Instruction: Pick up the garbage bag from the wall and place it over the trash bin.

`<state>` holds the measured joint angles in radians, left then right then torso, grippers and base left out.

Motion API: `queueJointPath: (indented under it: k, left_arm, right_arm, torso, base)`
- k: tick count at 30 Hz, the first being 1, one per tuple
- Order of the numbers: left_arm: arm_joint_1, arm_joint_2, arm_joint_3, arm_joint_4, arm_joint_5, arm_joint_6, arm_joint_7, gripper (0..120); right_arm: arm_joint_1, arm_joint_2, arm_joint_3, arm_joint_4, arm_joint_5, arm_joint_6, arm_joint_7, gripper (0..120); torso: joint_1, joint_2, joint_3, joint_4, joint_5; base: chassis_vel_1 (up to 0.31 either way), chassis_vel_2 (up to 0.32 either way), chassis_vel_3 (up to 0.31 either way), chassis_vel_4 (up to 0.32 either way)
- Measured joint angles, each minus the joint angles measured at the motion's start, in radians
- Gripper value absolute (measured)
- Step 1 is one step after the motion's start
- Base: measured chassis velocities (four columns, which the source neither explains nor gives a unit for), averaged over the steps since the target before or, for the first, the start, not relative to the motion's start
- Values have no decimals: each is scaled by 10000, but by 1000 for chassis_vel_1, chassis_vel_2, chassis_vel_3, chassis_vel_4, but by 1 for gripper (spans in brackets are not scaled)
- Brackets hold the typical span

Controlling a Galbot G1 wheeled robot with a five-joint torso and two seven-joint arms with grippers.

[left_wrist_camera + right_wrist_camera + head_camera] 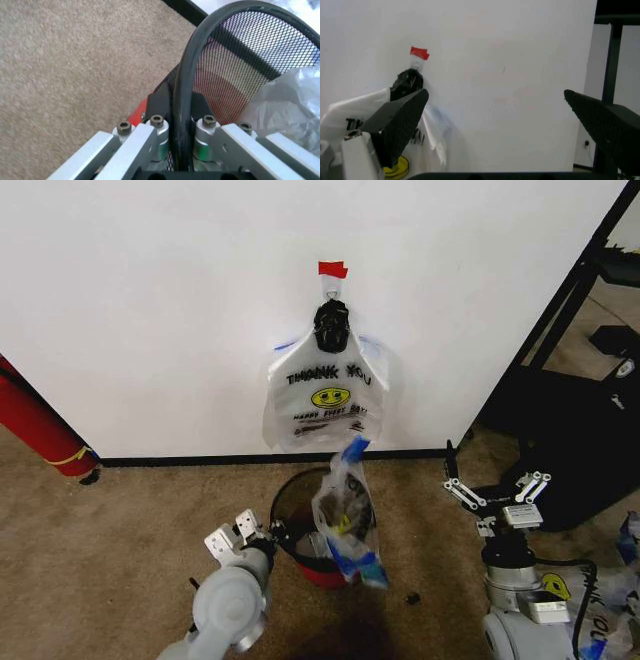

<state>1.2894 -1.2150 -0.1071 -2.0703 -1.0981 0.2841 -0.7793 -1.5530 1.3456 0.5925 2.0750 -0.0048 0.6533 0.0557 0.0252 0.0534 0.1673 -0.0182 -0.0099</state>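
On wall (pixel 150 300), printed translucent garbage bag (pixel 325 395)

Beige carpet (pixel 120 520), black shelf frame (pixel 580 290) at right

The robot's left arm reaches forward and low, its grey wrist angled toward the trash bin (pixel 305 525), where the left hand (pixel 272 532) is clamped on the rim; in the left wrist view its two black fingers (pixel 159 103) sit on either side of the dark rim band. The right arm stands off to the right, wrist upright, the right hand (pixel 497 490) raised with its fingers (pixel 402 120) spread wide apart, gripping nothing.
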Motion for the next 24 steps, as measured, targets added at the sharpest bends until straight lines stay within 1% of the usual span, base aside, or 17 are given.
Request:
queueJointPath:
  k: [6,7,9,12,13,14,16,17,18,21,23,24]
  left_arm:
    - [-90,244,225,274,630,66,325,2]
    - [-79,295,244,276,741,67,408,5]
    - [-64,331,259,271,835,66,465,7]
    - [-61,437,285,170,994,60,558,19]
    - [-81,495,287,92,1057,59,569,25]
    - [-96,544,288,32,1120,58,580,28]
    - [-121,780,257,-275,1417,47,702,36]
    - [-121,780,257,-275,1417,47,702,36]
    - [-121,932,216,-480,1597,36,828,39]
    - [-71,1547,146,-1259,2278,11,1604,52]
    - [-123,1957,236,-1668,2622,-4,2315,60]
    - [-251,2275,357,-1899,2732,15,2824,64]
  right_arm:
    - [-95,-21,47,-108,-5,107,12,100]
    - [-81,-20,48,-137,-5,108,13,100]
    - [-59,-18,48,-159,-4,109,14,100]
    - [69,18,23,-258,-33,109,14,100]
    - [116,39,1,-297,-72,108,13,100]
    - [142,51,-13,-323,-99,107,9,100]
    - [195,62,-45,-376,-139,104,2,100]
    - [195,62,-45,-376,-139,104,2,100]
    - [212,61,-50,-397,-143,104,1,100]
    - [278,55,-63,-512,-150,102,-14,100]
    - [308,50,-81,-624,-161,102,-29,100]
    - [325,26,-91,-724,-176,99,-68,100]
  torso:
    - [0,0,0,0,0]
    - [0,0,0,0,0]
    - [0,0,0,0,-1]
    - [0,-1,0,2,-1]
    - [0,-2,1,1,-1]
    - [0,-2,1,1,-2]
    - [0,-2,1,1,-2]
    - [0,-2,1,1,-2]
    - [0,-2,1,1,-2]
    - [1,-2,1,3,-2]
    - [0,-2,1,3,-2]
    - [0,-2,1,3,-3]
  base:
    - [0,0,0,0]
    - [0,0,0,0]
    - [0,0,0,0]
    - [0,0,0,0]
    - [0,0,0,0]
    - [0,0,0,0]
    - [0,0,0,0]
    - [0,0,0,0]
    - [0,0,0,0]
    - [0,0,0,0]
    - [0,0,0,0]
    - [0,0,0,0]
